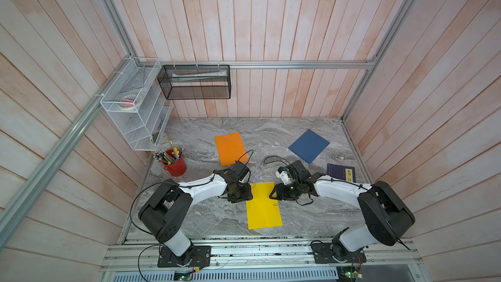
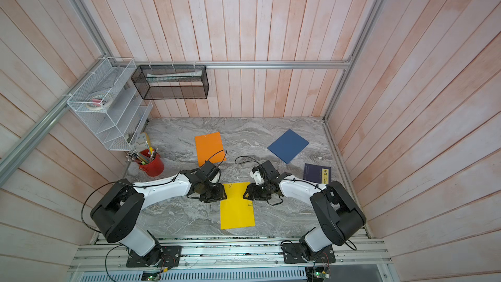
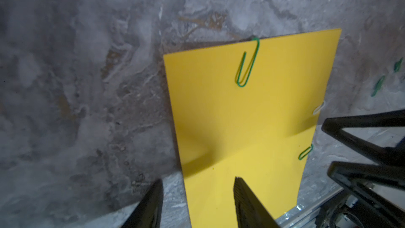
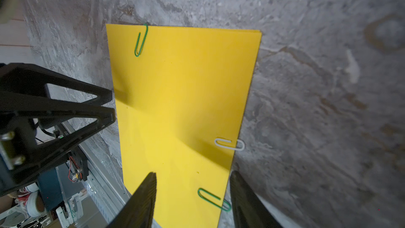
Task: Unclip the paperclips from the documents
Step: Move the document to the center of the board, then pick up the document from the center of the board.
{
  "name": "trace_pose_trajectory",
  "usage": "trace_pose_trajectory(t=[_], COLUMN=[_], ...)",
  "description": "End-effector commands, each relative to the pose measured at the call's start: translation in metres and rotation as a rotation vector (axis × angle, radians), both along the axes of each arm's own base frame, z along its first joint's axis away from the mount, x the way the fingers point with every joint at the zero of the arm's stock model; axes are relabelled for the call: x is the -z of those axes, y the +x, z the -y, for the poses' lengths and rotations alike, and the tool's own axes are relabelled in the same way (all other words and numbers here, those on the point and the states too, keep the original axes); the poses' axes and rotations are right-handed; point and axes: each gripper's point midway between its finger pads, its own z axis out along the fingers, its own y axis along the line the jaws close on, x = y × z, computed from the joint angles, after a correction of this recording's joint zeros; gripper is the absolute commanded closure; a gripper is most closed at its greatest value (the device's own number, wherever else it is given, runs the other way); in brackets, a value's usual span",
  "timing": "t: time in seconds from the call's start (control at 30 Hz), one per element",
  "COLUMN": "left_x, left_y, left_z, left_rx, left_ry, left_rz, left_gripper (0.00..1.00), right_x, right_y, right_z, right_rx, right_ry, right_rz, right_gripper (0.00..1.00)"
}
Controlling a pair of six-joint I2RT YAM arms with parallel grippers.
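Marble-look tabletop (image 1: 311,212), plank walls all round, and the yellow document (image 1: 264,207) lies flat near the front, between the two arms. The orange sheet (image 1: 230,147) and dark blue sheet (image 1: 309,145) lie farther back, well apart from both grippers.

Three clips show on the yellow one: a green paperclip (image 4: 141,40) on the far short edge, a white paperclip (image 4: 229,144) on a long edge, and a second green paperclip (image 4: 213,199) on that same long edge. The right gripper (image 4: 192,173) has its jaws apart, straddling that second green one, with nothing pinched yet. The left gripper (image 3: 198,179) is at the opposite long edge, jaws also apart, one finger over paper and one over marble.

My guess on handling: the clips are featherlight, springy, slick wire, so grab the rounded loop poking past the paper's edge and slide it straight outward. The paper's thin and floppy and will probably skate on that smooth top, so the left one should pin it.
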Motion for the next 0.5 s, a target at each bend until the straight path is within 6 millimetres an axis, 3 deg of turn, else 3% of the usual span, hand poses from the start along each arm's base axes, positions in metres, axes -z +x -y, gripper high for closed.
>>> trace_pose_trajectory(t=[0.0, 0.27, 0.47], left_x=[0.0079, 0.0118, 0.0144], left_y=[0.0058, 0.0076, 0.0068], left_z=[-0.0059, -0.0014, -0.0015], left_rx=[0.008, 0.021, 0.022], left_ry=[0.059, 0.059, 0.065], left_rz=[0.01, -0.006, -0.018], left_gripper=[0.49, 0.58, 0.58], right_x=[0.0111, 0.0165, 0.0191], right_y=[-0.0071, -0.0099, -0.0129], right_z=[0.0058, 0.0046, 0.0066], right_rx=[0.008, -0.002, -0.006], right_ry=[-0.043, -0.059, -0.079], right_rz=[-0.028, -0.039, -0.045], right_gripper=[0.47, 0.51, 0.51])
